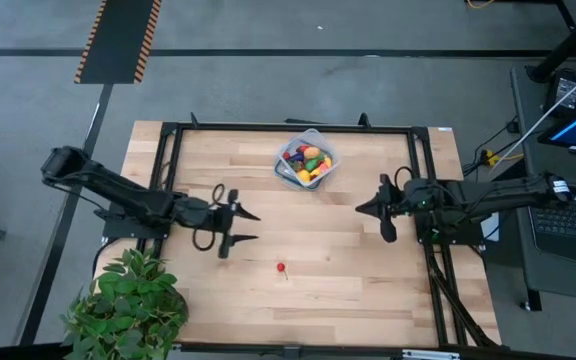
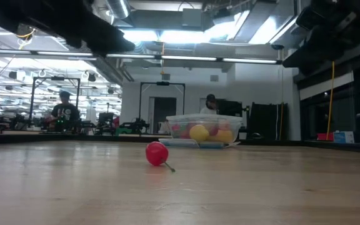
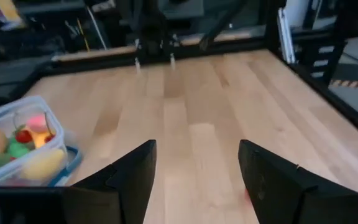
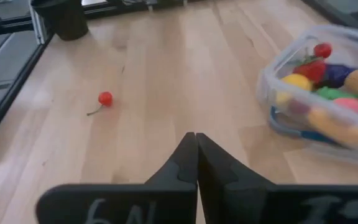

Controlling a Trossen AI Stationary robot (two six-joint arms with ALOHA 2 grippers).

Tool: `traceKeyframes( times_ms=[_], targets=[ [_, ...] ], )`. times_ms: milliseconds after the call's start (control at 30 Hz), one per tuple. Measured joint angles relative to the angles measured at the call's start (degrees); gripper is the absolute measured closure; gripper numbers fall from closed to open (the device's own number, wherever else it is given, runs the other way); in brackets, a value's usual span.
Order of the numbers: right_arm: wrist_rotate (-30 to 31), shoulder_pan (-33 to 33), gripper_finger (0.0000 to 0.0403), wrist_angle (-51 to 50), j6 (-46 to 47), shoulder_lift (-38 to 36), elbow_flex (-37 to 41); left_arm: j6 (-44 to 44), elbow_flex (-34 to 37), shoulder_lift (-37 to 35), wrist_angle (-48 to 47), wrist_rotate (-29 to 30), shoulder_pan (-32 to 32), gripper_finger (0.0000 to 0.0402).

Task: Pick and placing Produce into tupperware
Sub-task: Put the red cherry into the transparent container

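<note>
One piece of produce is outstanding: a small red cherry [image 1: 281,268] with a thin stem, lying alone on the bare wood of the desk [image 1: 348,270] toward its near edge.

Tupperware [image 1: 305,160]: clear container at the far middle of the desk, already holding a heap of yellow, red, green and purple toy pieces. It stands well apart from the cherry.

Left gripper [image 1: 246,226]: jaws part open, holding nothing, poised over the left-centre of the desk and pointing toward the middle. The cherry lies just beyond its fingertips and a little toward the near edge, a short diagonal away.

Right gripper [image 1: 372,210]: jaws pressed fully together, empty, waiting at the right-centre of the desk. Its wrist view shows the cherry out ahead and to one side, clearly farther off than it is from the left gripper.

Judgement: the left arm is the nearer and is the one already opened, so the last pick looks to be its job. The cherry is nearly round, so approach angle matters little, though it may roll if a finger nudges it; the stem trails flat on the wood and offers no useful hold.
</note>
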State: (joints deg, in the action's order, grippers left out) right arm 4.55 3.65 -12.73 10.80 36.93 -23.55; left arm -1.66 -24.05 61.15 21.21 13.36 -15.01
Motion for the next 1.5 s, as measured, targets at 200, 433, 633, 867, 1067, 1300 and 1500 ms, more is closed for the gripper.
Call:
traceKeyframes(
  times_ms=[200, 433, 633, 867, 1067, 1300, 1500],
  targets=[
    [0.4, 2.7, 0.0403, 1.8, 2.9, 0.0, 1.4, -0.5, -7.2, 8.6, -6.3, -0.9, 2.7, 0.0196],
    [0.4, 5.0, 0.0403, 1.9, 3.9, 0.0, 1.4, -1.5, -21.7, 18.3, -26.5, 0.0, 1.8, 0.0201],
    [0.5, 6.0, 0.0403, 1.9, 4.1, 0.0, 1.4, -4.5, -32.7, 26.4, -41.0, 6.5, -1.3, 0.0201],
    [0.5, 6.4, 0.0403, 1.8, 4.1, 0.1, 1.4, -7.2, -41.9, 33.8, -52.8, 5.7, -4.9, 0.0201],
    [0.5, 6.4, 0.0403, 1.8, 4.1, 0.1, 1.4, -11.3, -46.5, 38.3, -55.2, 3.5, -7.6, 0.0202],
    [0.5, 6.4, 0.0403, 1.8, 4.1, 0.1, 1.4, -12.5, -53.6, 45.6, -56.9, 0.0, -8.5, 0.0202],
    [0.4, 7.4, 0.0402, 1.8, 4.1, 0.1, 1.4, -15.0, -59.9, 52.4, -62.8, -0.6, -8.6, 0.0202]
  ],
)
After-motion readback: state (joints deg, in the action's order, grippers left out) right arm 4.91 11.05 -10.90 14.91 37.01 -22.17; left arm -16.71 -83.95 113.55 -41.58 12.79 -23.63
